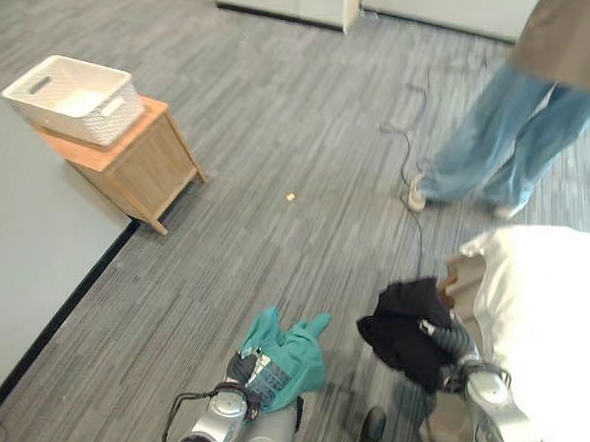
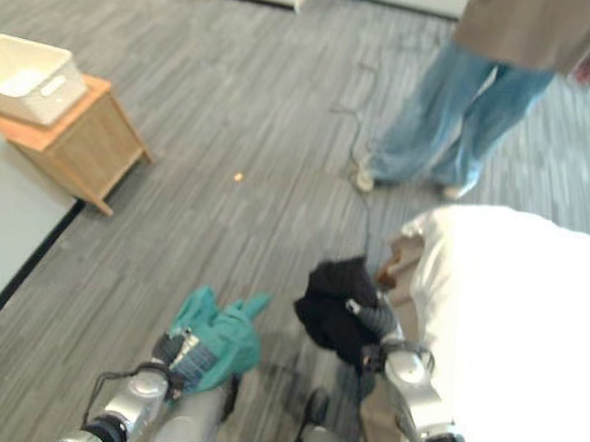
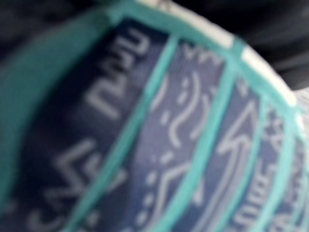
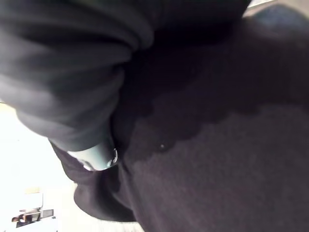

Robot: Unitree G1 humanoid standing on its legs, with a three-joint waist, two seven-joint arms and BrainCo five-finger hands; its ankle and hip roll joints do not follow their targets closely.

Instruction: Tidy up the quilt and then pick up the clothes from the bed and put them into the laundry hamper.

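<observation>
Both garments are off the bed (image 1: 550,317) and in hand, neither yet in the hamper, so what is left is the carry and the drop. Left robot hand (image 1: 243,367) is closed on the teal garment (image 1: 289,349), bunched up with a corner sticking up; the left wrist view shows the same cloth (image 3: 154,125) close up, teal with a dark navy printed panel. Right robot hand (image 1: 446,340) is closed on the black garment (image 1: 409,323), a crumpled dark bundle hanging just beside the bed edge; in the right wrist view one silver finger (image 4: 96,157) pokes out from the black folds (image 4: 207,159). White quilt (image 2: 509,324) lies fairly smooth over the bed corner, so the tidying looks done as far as can be seen. White laundry hamper (image 1: 72,97) sits on a small wooden bench (image 1: 128,161) well apart, across the grey floor (image 1: 281,130) to the robot's left. It looks empty from here, but its inside is only partly in view. A person in jeans (image 1: 511,134) stands beyond the bed, not touching anything.
</observation>
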